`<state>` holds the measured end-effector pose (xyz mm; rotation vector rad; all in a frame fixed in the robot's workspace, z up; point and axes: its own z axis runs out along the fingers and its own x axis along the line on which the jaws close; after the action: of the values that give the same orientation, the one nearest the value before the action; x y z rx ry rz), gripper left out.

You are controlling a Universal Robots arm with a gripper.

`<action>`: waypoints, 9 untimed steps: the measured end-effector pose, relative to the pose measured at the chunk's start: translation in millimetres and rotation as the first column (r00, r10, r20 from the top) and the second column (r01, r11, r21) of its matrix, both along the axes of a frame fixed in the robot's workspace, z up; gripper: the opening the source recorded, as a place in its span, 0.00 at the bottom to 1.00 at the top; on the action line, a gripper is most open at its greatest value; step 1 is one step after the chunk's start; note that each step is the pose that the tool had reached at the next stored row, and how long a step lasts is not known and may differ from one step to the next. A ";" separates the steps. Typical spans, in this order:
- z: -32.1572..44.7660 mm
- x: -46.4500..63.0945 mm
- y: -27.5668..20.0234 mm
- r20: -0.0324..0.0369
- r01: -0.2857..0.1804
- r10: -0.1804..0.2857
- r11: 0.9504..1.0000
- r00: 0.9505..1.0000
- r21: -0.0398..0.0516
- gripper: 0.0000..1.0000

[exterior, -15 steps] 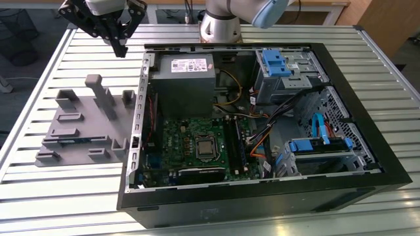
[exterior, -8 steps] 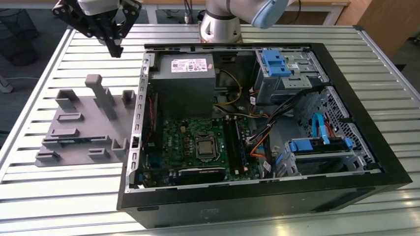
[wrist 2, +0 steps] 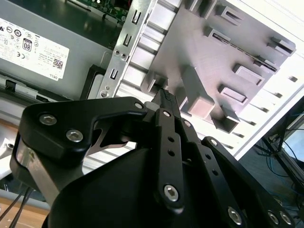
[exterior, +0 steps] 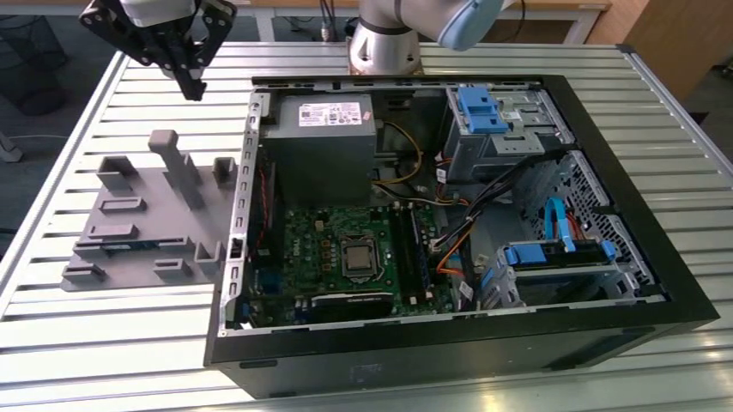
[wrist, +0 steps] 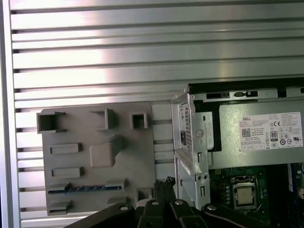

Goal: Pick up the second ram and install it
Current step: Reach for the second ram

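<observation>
The second ram [wrist: 85, 187] is a thin dark blue strip standing on edge in a slot of the grey plastic fixture [wrist: 97, 142]. In the exterior view the ram [exterior: 129, 246] sits at the near side of the fixture [exterior: 143, 219], left of the open computer case. My gripper [exterior: 195, 88] hangs above the table beyond the fixture's far end, shut, with nothing between its fingers. Both wrist views show the fingertips [wrist 2: 164, 94] pressed together [wrist: 164, 182]. The motherboard's long black memory slots [exterior: 420, 249] lie to the exterior view's right of the processor socket [exterior: 360, 256].
The open black case [exterior: 641, 318] takes up the middle and the exterior view's right of the slatted metal table [exterior: 103, 343]. Inside it are a grey power supply [exterior: 326, 129], blue drive brackets [exterior: 479, 110] and loose cables [exterior: 458, 232]. The arm's base [exterior: 384, 47] stands behind the case.
</observation>
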<state>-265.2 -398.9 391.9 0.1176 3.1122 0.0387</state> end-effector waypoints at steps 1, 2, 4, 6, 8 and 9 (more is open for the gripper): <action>0.0 -1.1 0.0 0.000 0.000 0.000 1.000 1.000 0.000 0.11; 0.0 -2.2 0.0 0.000 0.000 0.000 1.000 1.000 0.000 0.11; 0.0 -4.5 0.0 0.000 0.000 0.000 1.000 1.000 0.000 0.11; 0.0 -6.7 0.0 0.000 0.000 0.000 1.000 1.000 0.000 0.11; 0.0 -8.9 0.0 0.000 0.000 0.000 1.000 1.000 0.000 0.11; 0.0 -10.0 0.0 0.000 0.000 0.000 1.000 1.000 0.000 0.11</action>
<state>-275.2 -399.0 391.9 0.1175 3.1121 0.0388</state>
